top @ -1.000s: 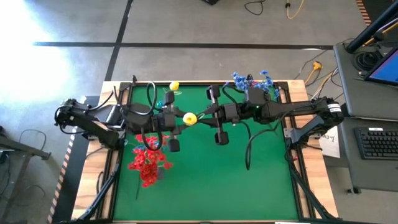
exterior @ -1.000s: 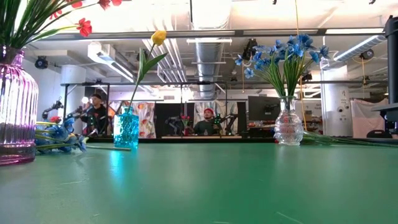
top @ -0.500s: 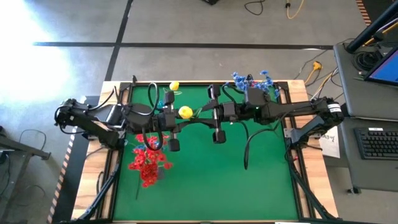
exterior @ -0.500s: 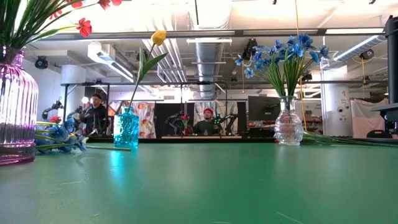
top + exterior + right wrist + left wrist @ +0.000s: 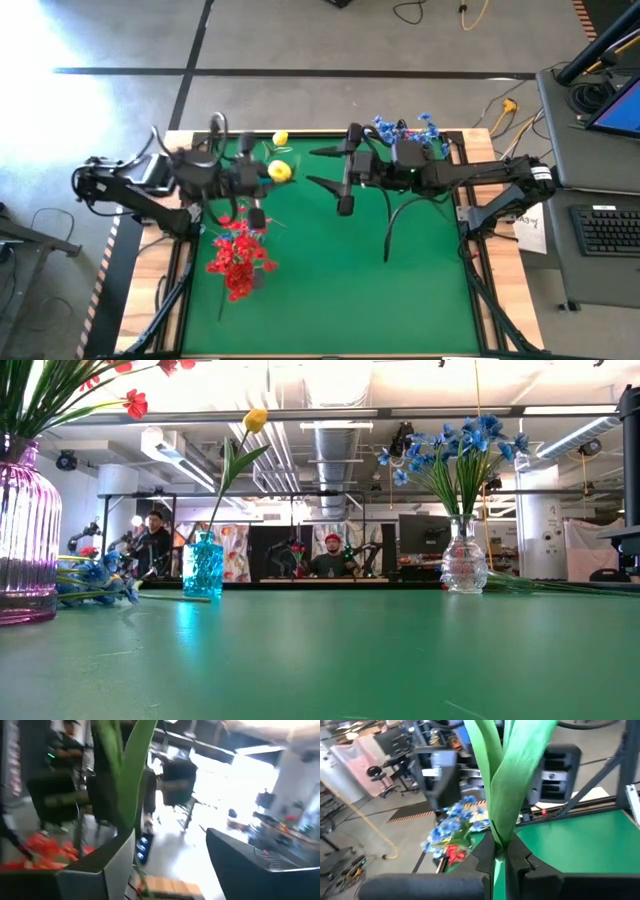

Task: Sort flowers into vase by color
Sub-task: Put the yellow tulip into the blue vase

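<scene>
My left gripper (image 5: pixel 500 862) is clenched on the green stem of a yellow tulip (image 5: pixel 279 171), leaves fanning up past the fingers (image 5: pixel 485 860). The blossom sits over the mat's far left, near the small teal vase (image 5: pixel 203 568), which already holds one yellow tulip (image 5: pixel 256 420). My right gripper (image 5: pixel 328 167) hangs mid-table at the far side, jaws spread, holding nothing. Red flowers (image 5: pixel 238 260) fill the pink ribbed vase (image 5: pixel 24 540); blue flowers (image 5: pixel 455 448) stand in the clear glass vase (image 5: pixel 464 565). Loose blue stems (image 5: pixel 95 582) lie beside the pink vase. No readable writing anywhere.
</scene>
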Available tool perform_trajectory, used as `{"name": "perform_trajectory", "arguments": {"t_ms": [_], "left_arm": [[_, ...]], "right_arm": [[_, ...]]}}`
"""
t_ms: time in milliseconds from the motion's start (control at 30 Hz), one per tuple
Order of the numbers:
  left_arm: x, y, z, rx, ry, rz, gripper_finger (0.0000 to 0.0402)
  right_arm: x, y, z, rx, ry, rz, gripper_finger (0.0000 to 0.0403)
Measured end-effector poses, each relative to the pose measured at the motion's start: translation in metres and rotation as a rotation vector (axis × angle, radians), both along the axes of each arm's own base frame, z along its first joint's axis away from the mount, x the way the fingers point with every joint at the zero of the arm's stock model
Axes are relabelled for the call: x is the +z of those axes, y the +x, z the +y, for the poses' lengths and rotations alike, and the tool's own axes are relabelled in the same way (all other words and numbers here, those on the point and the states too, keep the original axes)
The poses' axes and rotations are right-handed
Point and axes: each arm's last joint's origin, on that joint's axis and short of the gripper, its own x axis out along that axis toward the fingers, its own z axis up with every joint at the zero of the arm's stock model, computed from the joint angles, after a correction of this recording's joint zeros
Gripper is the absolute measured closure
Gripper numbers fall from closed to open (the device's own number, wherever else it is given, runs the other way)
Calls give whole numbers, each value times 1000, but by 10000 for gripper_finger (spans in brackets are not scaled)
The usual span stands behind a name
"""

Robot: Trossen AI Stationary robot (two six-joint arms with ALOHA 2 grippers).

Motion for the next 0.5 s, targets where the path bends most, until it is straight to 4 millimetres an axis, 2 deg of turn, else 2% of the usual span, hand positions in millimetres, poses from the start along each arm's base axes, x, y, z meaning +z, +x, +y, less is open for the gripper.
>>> {"name": "perform_trajectory", "arguments": {"t_ms": [267,500], "left_arm": [[11,-40,27,133,-29,-3,401],[11,-73,40,292,-72,19,401]], "right_arm": [[-6,1,-1,-33,5,59,140],[-9,1,-1,-35,4,94,141]]}}
